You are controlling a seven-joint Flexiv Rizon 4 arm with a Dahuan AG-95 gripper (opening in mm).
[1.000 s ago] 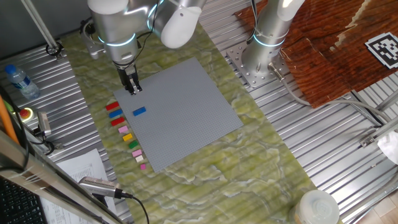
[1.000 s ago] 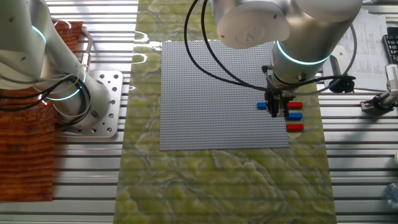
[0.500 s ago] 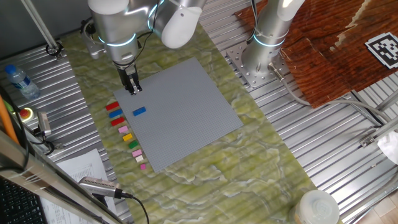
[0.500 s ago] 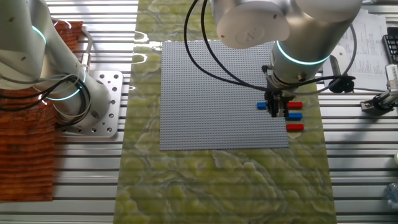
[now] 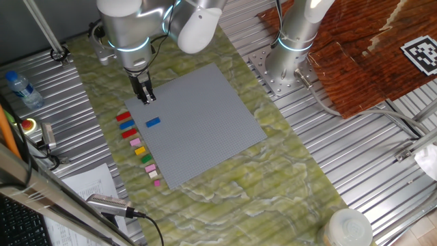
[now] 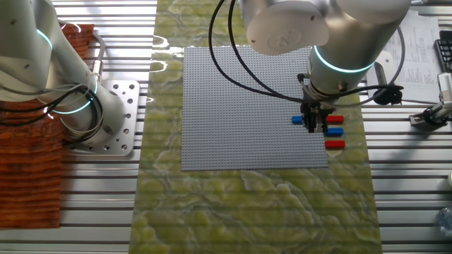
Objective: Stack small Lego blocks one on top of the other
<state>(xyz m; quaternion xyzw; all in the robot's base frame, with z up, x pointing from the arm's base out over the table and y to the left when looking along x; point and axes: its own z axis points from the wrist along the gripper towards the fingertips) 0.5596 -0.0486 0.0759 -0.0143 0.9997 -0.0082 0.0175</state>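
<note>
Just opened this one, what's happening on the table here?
A single robot arm holds its end effector over the left part of a grey baseplate, near a lone blue brick that sits on the plate. A row of small bricks in red, blue, pink, yellow and green lies along the plate's edge on the green mat. Nothing is stacked yet. Whether the end effector holds anything cannot be told.
</note>
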